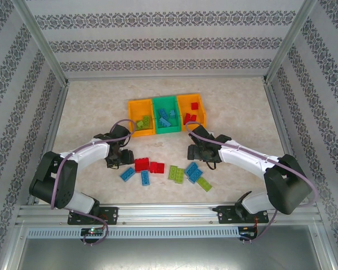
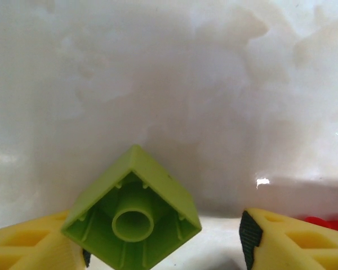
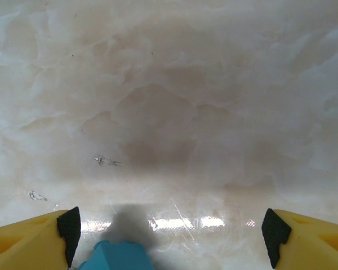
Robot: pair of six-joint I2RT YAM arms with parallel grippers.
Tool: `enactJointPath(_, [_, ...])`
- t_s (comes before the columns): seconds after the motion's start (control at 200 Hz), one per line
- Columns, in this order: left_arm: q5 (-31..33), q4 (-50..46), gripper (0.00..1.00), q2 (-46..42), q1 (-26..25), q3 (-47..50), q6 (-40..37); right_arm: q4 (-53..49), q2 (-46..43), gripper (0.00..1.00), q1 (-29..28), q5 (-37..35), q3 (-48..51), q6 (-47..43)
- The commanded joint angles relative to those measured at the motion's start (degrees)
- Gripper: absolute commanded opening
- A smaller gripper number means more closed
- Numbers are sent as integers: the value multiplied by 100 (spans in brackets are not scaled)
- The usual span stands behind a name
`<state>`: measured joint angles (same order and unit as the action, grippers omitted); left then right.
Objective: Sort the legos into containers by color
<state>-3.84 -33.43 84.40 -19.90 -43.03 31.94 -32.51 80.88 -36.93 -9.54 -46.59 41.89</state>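
In the left wrist view a lime green lego (image 2: 132,214) lies on its side, hollow underside towards the camera, between my left gripper's (image 2: 166,247) fingers. It leans against the left finger (image 2: 34,242), and a clear gap separates it from the right finger (image 2: 287,239); the gripper is open. From above, the left gripper (image 1: 114,160) sits low beside the red legos (image 1: 141,165). My right gripper (image 3: 172,233) is open over bare table, with a blue lego's corner (image 3: 118,256) by its left finger. The containers stand behind: orange (image 1: 141,117), green (image 1: 165,115), orange (image 1: 191,109).
Loose legos lie between the arms: red (image 1: 156,167), blue (image 1: 127,174), blue (image 1: 145,178), green (image 1: 176,174), blue (image 1: 192,171) and green (image 1: 204,184). The bins hold several sorted bricks. Metal frame rails and patterned walls bound the table.
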Motion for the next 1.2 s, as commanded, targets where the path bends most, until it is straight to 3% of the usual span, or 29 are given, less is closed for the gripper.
enactJointPath(0.0, [294, 295, 73, 42, -38, -184, -49, 45, -6, 87, -60, 22, 35, 77])
enactJointPath(0.19, [-13, 322, 72, 256, -32, -426, 309, 74, 68, 87, -51, 62, 9, 81])
enactJointPath(0.32, [-47, 302, 65, 509, -36, -558, 441, 79, 10, 87, -47, 40, 51, 83])
enactJointPath(0.814, [38, 201, 53, 462, -32, -422, 54, 79, -232, 88, 90, 45, 241, 151])
enactJointPath(1.199, [111, 229, 29, 372, -38, -369, 66, 96, -161, 88, 98, 35, 203, 181])
